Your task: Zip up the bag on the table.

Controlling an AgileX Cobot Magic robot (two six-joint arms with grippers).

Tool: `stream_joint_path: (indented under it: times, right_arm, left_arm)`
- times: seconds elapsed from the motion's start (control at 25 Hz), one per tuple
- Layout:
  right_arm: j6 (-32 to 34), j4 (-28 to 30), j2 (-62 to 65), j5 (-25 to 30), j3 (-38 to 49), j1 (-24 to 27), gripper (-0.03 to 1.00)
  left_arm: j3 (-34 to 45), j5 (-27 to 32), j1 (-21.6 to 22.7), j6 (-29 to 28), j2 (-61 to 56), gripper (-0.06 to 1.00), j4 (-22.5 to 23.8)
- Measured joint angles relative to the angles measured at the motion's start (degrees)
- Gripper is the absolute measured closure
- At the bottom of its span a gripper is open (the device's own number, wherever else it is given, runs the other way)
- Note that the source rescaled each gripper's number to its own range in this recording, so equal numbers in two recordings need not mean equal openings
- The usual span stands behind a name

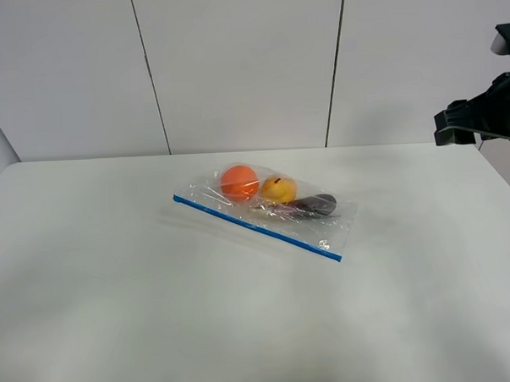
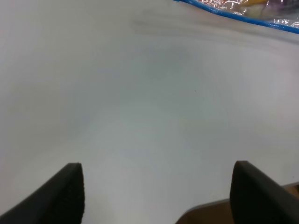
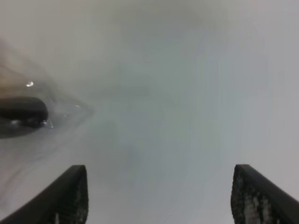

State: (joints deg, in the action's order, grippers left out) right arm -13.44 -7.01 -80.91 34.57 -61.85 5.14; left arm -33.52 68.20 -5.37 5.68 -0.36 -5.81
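Two grippers: we see both with jaws spread wide and nothing between them.
Left gripper [image 2: 156, 196]: its two dark fingertips [image 2: 60, 196] hang apart over bare table, gripping nothing; we cannot find this arm in the high view.
Right gripper [image 3: 159, 196]: released too, fingers parted above the white surface, touching nothing.
Right arm [image 1: 488, 105]: in the high view its dark body sits at the far right edge, raised above the table's back corner and well apart from the bag.
Bag [image 1: 268, 209]: we see it lying flat near the middle of the table [image 1: 116, 315], set at a slant, clear and crinkled.
Zipper strip [image 1: 257, 228]: blue, running along the bag's long edge that faces the camera.
Contents: an orange ball-like fruit [image 1: 238, 182] at the left end, a yellow fruit [image 1: 279, 189] just beside it, a dark purple item [image 1: 317, 205] toward the right end.
Left wrist view: the bag's blue edge [image 2: 233, 14] and part of its contents show, far from the fingertips.
Right wrist view: blurred; the bag's corner with the dark item [image 3: 21, 112] sits to one side, clear of the fingers.
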Motion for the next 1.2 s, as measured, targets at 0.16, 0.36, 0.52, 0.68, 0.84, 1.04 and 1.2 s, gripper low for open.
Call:
stream_joint_path:
  times: [0.16,0.36,0.52,0.68,0.84,1.04,1.2]
  right_arm:
    - [0.4,0.0,6.1,2.7,0.0,0.0,0.07]
    - [2.0,0.1,14.8,6.3,0.0,0.0,0.07]
    - [2.2,0.2,21.0,10.5,0.0,0.0,0.07]
    - [3.5,0.3,27.3,14.3,0.0,0.0,0.07]
    - [5.0,0.3,33.8,17.5,0.0,0.0,0.07]
    - [5.2,0.2,41.7,23.1,0.0,0.0,0.07]
    - [6.5,-0.1,47.7,26.4,0.0,0.0,0.07]
  left_arm:
    - [0.3,0.0,0.0,0.0,0.0,-0.05,0.0]
    - [0.3,0.0,0.0,0.0,0.0,-0.05,0.0]
    - [0.3,0.0,0.0,0.0,0.0,-0.05,0.0]
    - [0.3,0.0,0.0,0.0,0.0,-0.05,0.0]
    - [0.3,-0.2,0.0,0.0,0.0,-0.05,0.0]
    - [0.3,-0.2,0.0,0.0,0.0,-0.05,0.0]
    - [0.3,-0.3,0.0,0.0,0.0,-0.05,0.0]
